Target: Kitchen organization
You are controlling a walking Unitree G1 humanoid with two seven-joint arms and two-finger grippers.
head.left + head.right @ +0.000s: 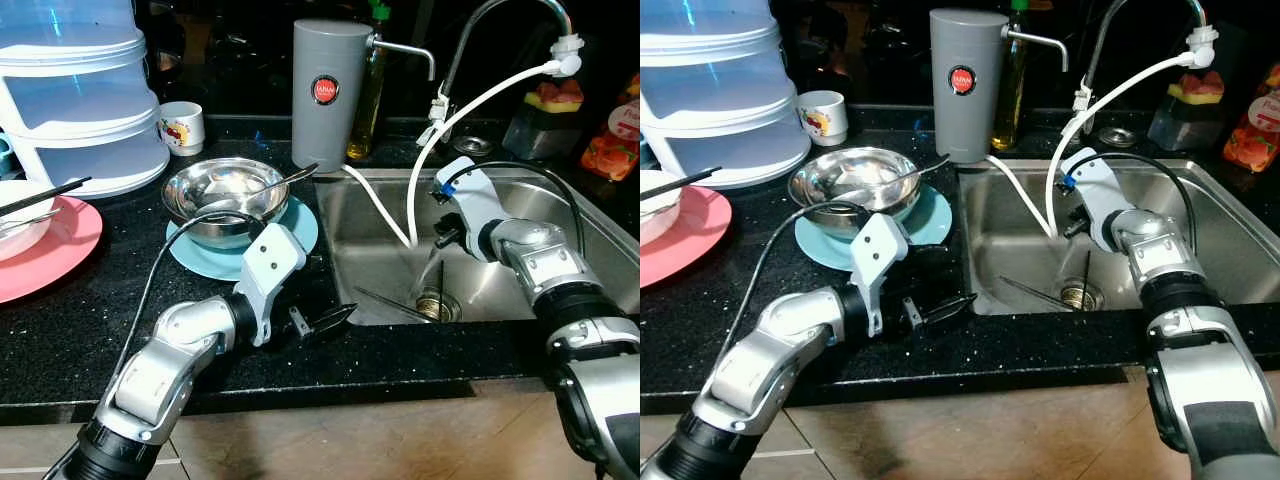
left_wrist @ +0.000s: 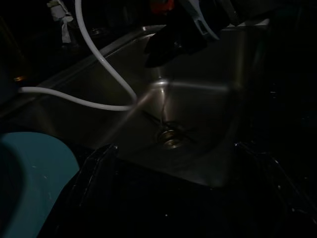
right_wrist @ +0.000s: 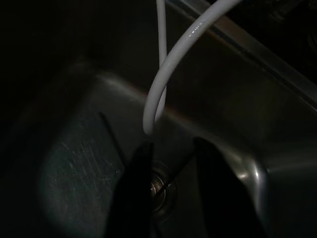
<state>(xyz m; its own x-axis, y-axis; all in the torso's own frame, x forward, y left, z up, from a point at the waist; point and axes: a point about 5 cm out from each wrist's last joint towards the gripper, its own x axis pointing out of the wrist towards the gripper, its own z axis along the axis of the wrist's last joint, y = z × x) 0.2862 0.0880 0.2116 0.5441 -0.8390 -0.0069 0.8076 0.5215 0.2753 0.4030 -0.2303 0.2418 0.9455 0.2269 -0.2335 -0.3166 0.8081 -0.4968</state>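
Observation:
My left gripper (image 1: 325, 320) rests open on the black counter (image 1: 90, 330) just left of the sink's rim (image 1: 335, 250), with nothing between its fingers. Behind it a steel bowl (image 1: 215, 200) holding a spoon (image 1: 290, 178) sits on a teal plate (image 1: 300, 232). My right gripper (image 1: 438, 285) reaches down into the steel sink and hangs open above the drain (image 1: 436, 303). A thin dark chopstick (image 1: 390, 303) lies on the sink floor beside the drain. A white hose (image 1: 420, 170) loops down from the faucet (image 1: 500, 15) into the sink, close to the right gripper.
A pink plate (image 1: 60, 250) with a white bowl (image 1: 15, 215) and chopsticks (image 1: 45, 195) lies at the far left. Stacked clear containers (image 1: 80, 100), a mug (image 1: 183, 127) and a grey dispenser (image 1: 330, 90) stand at the back. Bottles (image 1: 615, 135) crowd the back right.

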